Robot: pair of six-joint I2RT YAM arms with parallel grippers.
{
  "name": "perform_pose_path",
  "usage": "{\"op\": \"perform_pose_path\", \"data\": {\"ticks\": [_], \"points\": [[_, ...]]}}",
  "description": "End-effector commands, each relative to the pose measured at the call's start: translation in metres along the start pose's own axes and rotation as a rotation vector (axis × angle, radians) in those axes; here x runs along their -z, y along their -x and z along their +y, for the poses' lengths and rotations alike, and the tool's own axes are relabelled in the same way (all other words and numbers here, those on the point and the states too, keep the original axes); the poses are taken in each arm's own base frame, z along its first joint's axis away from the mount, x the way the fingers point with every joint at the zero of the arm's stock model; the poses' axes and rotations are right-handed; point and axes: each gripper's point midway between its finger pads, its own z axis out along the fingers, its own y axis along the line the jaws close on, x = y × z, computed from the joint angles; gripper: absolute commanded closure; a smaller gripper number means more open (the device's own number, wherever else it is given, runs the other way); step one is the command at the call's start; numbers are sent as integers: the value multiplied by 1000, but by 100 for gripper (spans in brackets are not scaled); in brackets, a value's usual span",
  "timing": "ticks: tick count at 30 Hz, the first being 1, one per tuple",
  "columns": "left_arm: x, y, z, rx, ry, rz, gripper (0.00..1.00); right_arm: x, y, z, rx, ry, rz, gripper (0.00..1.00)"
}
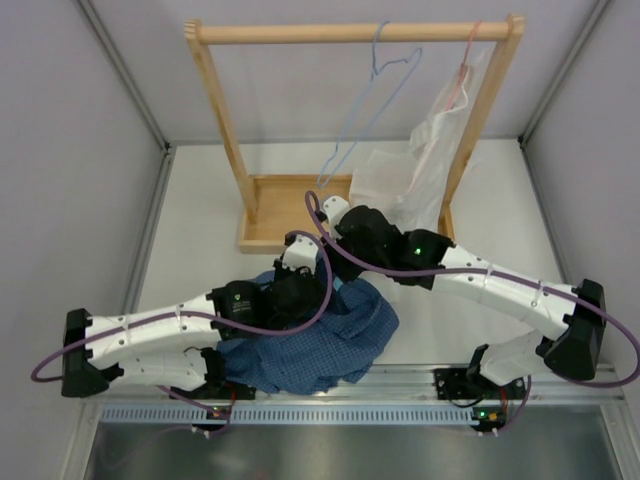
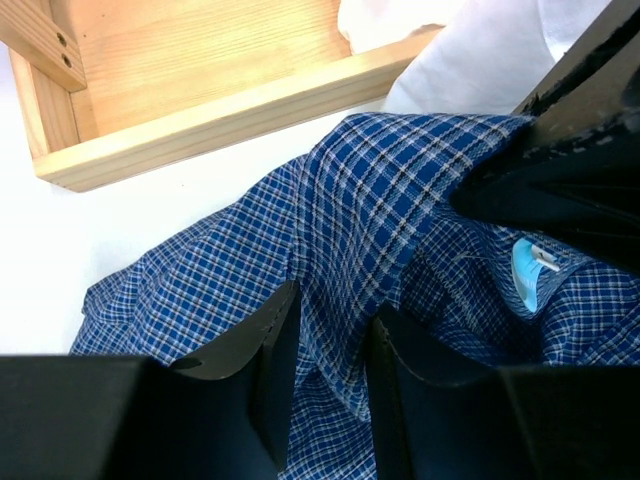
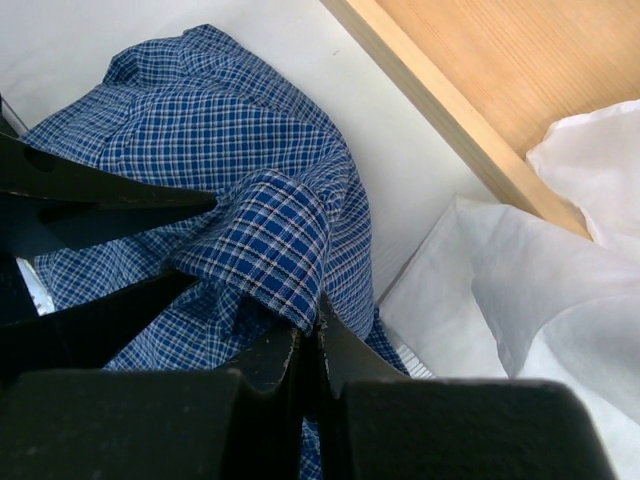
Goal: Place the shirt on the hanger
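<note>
The dark blue checked shirt [image 1: 330, 345] lies crumpled on the table between the two arms, near the front edge. Its upper part is lifted where both grippers meet. My left gripper [image 2: 335, 345] has its fingers closing on either side of a raised fold of the shirt [image 2: 340, 230]. My right gripper [image 3: 318, 335] is pinched shut on the edge of a folded-over band of the shirt [image 3: 260, 240]. The light blue hanger [image 1: 372, 100] hangs tilted by its hook from the wooden rail, apart from both grippers.
A wooden rack [image 1: 350, 33] with a tray base [image 1: 275, 205] stands at the back. A white shirt [image 1: 420, 170] on a pink hanger [image 1: 462, 75] hangs at its right end and drapes onto the table beside the grippers.
</note>
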Motion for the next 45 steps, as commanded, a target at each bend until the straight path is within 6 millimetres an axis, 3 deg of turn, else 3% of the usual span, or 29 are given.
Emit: {"op": "perform_pose_path", "data": {"ticks": [1,3,4,9,11,14,15,21,26,29,30,32,34,35,36,37,38,40,41,42,44,45], "points": [[-3,4,-1,33,9,-36,68,9,29,6,-47,34,-70,100],[-4,2,-5,46,-13,-40,73,8,28,4,-58,29,-67,100],[-5,0,-7,49,-20,-37,80,7,28,3,-62,26,-65,100],[-2,0,-4,45,-29,-41,100,1,22,-10,-97,16,-49,97],[-4,1,3,54,-14,-46,100,6,25,-6,-98,42,-72,93],[-3,7,12,100,-14,-51,100,19,33,4,-88,106,-125,59],[-2,9,14,119,-17,-55,100,22,34,4,-88,110,-140,37],[13,26,21,232,-62,-98,100,72,66,2,-129,111,-298,1],[22,30,14,308,-158,-131,100,120,104,-38,-275,-84,-486,1],[24,25,11,304,-186,-118,100,130,116,-62,-315,-186,-503,1],[24,25,12,307,-185,-120,100,145,132,-65,-320,-196,-543,0],[22,19,13,305,-179,-113,100,154,152,-73,-322,-238,-569,1],[21,16,12,313,-182,-107,100,156,166,-83,-327,-267,-578,2],[19,12,12,307,-182,-99,100,142,170,-86,-320,-284,-547,8],[19,11,11,307,-183,-95,100,153,185,-87,-323,-285,-574,10],[18,9,10,305,-185,-92,100,151,191,-92,-325,-301,-572,13],[16,6,9,300,-185,-82,100,133,193,-100,-308,-348,-538,14],[15,4,8,304,-188,-76,100,139,210,-111,-301,-416,-566,16],[15,3,6,305,-196,-69,100,122,209,-122,-284,-473,-533,19],[16,3,5,306,-201,-66,100,129,221,-124,-282,-484,-561,20],[15,0,3,304,-208,-59,100,113,222,-137,-262,-552,-517,27],[14,-1,3,306,-210,-56,100,122,232,-139,-263,-566,-541,30]]}}
